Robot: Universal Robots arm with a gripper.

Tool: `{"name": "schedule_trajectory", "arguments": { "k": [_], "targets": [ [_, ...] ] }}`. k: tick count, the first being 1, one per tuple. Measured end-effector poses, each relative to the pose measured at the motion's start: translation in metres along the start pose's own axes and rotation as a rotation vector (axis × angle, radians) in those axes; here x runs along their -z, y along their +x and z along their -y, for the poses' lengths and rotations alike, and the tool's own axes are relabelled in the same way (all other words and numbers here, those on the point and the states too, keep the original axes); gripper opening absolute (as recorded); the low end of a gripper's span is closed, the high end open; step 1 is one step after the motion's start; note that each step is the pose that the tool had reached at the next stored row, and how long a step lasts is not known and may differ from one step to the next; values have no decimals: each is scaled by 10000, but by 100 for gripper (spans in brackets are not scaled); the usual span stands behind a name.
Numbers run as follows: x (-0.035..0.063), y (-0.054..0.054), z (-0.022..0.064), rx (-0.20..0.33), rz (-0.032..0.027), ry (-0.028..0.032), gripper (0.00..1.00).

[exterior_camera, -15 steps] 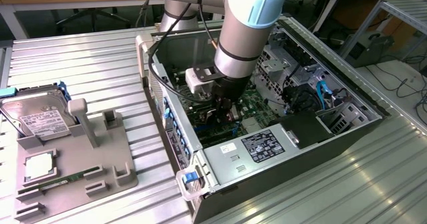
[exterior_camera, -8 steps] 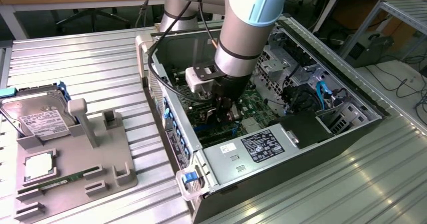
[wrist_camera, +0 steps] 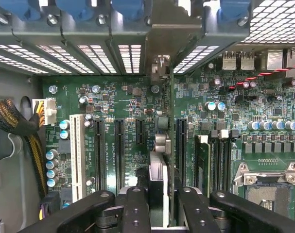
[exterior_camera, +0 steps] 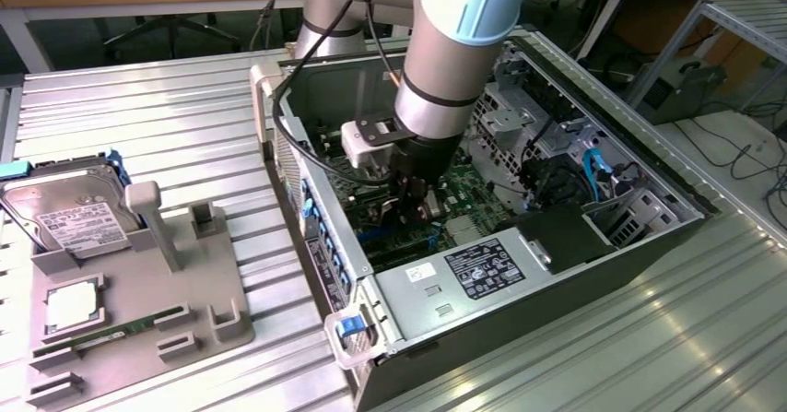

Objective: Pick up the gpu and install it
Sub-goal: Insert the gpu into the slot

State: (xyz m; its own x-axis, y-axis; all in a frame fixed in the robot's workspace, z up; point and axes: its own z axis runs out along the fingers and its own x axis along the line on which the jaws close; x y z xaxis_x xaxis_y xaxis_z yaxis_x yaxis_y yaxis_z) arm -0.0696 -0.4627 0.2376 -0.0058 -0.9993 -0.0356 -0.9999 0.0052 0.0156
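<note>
the arm reaches down into the open case [exterior_camera: 615,246], which lies on its side on the ribbed metal worktop [exterior_camera: 147,117]. the end effector [exterior_camera: 412,195] is inside the case, low over the green board [exterior_camera: 462,195].

in the wrist view the end effector [wrist_camera: 157,204] is clamped on the gpu [wrist_camera: 164,145]: its two black fingers [wrist_camera: 135,208] press in from either side of the card, which is seen edge-on between them. the card stands upright and runs straight away from the fingers toward the slotted rear wall [wrist_camera: 89,53] of the case, its far end meeting the wall by a small metal tab. its lower edge sits on the board between the black slots [wrist_camera: 119,150] on one side and another black slot [wrist_camera: 180,141] on the other; whether it is fully seated cannot be told.

beside that slot lie the memory slots [wrist_camera: 220,155] and the bare cpu socket [wrist_camera: 266,189]. a white slot [wrist_camera: 77,155] and a bundle of braided cables [wrist_camera: 13,126] lie on the far side of the board.

outside the case, on the exterior view's left, a grey holder [exterior_camera: 135,311] carries a hard drive [exterior_camera: 74,214] and a green memory stick [exterior_camera: 111,331]
</note>
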Motion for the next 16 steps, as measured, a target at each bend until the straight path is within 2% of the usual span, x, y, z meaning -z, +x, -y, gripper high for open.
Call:
{"name": "schedule_trajectory", "arguments": {
  "k": [6,11,16],
  "targets": [
    [-11,-2,0,0,0,1,28],
    [-85,1,1,0,-6,-2,28],
    [-96,1,1,0,-2,0,28]
  ]
}}
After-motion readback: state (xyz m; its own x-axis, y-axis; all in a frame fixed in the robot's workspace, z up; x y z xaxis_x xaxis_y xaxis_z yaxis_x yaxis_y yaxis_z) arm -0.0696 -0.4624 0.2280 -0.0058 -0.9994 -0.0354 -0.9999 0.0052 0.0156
